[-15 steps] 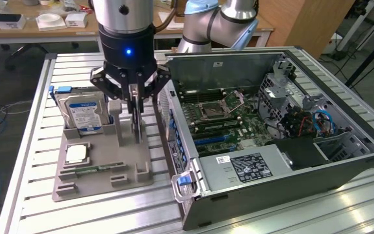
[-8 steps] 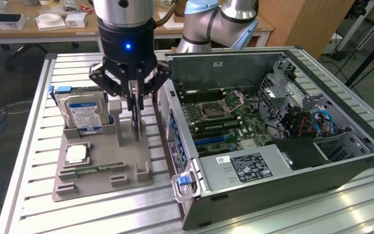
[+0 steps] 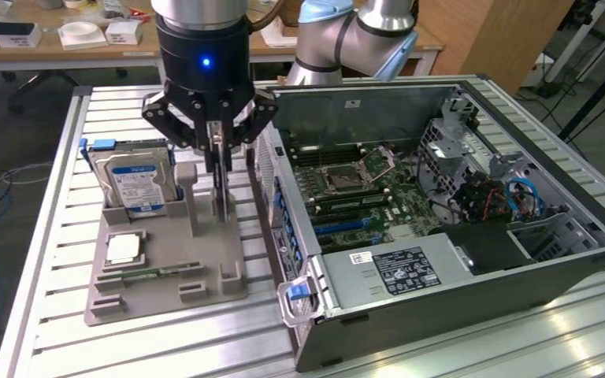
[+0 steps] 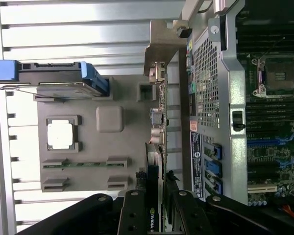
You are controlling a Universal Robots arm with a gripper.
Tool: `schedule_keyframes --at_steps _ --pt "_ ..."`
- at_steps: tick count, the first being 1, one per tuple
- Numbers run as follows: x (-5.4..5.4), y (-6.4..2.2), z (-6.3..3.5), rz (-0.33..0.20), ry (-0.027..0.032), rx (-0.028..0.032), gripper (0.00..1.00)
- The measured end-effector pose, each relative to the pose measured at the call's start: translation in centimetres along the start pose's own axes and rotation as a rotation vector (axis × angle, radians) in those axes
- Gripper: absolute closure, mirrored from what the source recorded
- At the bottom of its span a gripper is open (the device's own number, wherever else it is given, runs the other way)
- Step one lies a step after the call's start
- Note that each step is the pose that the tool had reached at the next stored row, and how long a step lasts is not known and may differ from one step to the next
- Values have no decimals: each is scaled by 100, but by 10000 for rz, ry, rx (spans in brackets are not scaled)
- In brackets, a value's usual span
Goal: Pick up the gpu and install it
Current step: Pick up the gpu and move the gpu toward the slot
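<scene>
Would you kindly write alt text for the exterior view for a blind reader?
The gripper is shut on a thin graphics card standing on edge at a grey holder, beside an upright hard drive. An open computer case lies to the exterior view's right.

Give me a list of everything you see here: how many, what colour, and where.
gpu: one, dark with pale bracket, upright on edge above the holder
hard drive: one, silver with blue-white label, standing in the holder
processor chip: one, silver, flat in the holder
memory stick: one, green, upright on its long edge in the holder
holder: one, grey, on the table
computer case: one, dark, open, exterior view's right
table: one, pale metal slats
gripper: one, black, closed on the gpu
</scene>
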State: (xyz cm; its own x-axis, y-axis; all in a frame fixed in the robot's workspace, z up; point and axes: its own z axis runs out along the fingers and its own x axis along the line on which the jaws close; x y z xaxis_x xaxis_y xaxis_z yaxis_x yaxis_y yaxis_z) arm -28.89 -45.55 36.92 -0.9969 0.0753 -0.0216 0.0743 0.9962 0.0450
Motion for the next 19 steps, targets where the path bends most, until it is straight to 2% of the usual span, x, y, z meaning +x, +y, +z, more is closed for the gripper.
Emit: schedule_keyframes --at_steps 19 --pt "-6 12 -274 0 0 -1 74"
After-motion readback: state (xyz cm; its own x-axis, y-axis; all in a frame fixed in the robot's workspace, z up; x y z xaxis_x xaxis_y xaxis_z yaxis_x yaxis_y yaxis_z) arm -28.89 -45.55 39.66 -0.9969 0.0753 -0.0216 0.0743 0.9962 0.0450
